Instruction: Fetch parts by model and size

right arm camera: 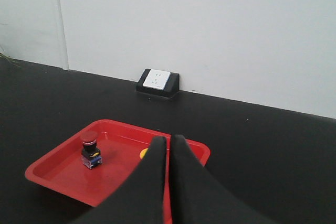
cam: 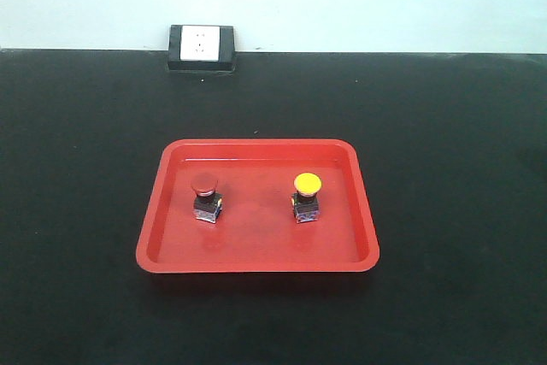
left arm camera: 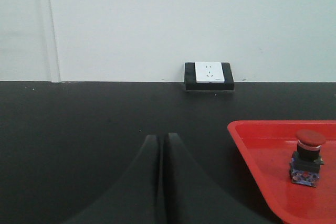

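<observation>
Holding stock: red switch and yellow switch, both upright, well apart in the red tray.
You risk toppling these top-heavy caps on a low approach; left gripper and right gripper are pressed together, empty, touching nothing.

The black table lies open on every side of the red tray, so I can pass freely. Inside it, the red switch and yellow switch stand well apart, leaving a gap. A socket box sits far back by the wall.
</observation>
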Robot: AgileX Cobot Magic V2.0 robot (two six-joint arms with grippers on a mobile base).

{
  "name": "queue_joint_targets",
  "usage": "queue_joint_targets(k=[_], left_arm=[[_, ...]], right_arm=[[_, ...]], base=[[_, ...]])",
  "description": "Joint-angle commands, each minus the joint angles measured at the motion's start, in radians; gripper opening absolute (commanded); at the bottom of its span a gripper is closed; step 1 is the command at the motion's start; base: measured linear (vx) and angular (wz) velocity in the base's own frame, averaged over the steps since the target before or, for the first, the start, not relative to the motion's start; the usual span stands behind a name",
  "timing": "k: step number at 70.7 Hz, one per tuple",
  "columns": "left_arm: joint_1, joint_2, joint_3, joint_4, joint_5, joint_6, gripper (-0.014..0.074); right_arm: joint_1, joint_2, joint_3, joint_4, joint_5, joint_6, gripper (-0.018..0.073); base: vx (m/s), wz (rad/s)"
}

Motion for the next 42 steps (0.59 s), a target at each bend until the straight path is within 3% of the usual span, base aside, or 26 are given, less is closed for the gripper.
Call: queue_joint_targets(k=[1,22,42], left_arm=[[0.004,-0.006,0.002,0.0,-0.075,-0.008,-0.0006],[0.004,-0.006,0.002,0.0,-0.075,-0.008,-0.0006],[0.004,-0.006,0.002,0.0,-0.075,-0.008,-0.0006]], right_arm=[[-0.004,0.015,-0.021,0.001,-0.072,-0.002,-0.001],[-0.017,0.01,0.002,-0.033,-0.106,-0.006,-0.001],[-0.226,-0.002,0.21,-0.052,-0.318,-0.005,-0.001]], base=[[0.0,0.0],[0.0,0.0],[0.0,0.0]])
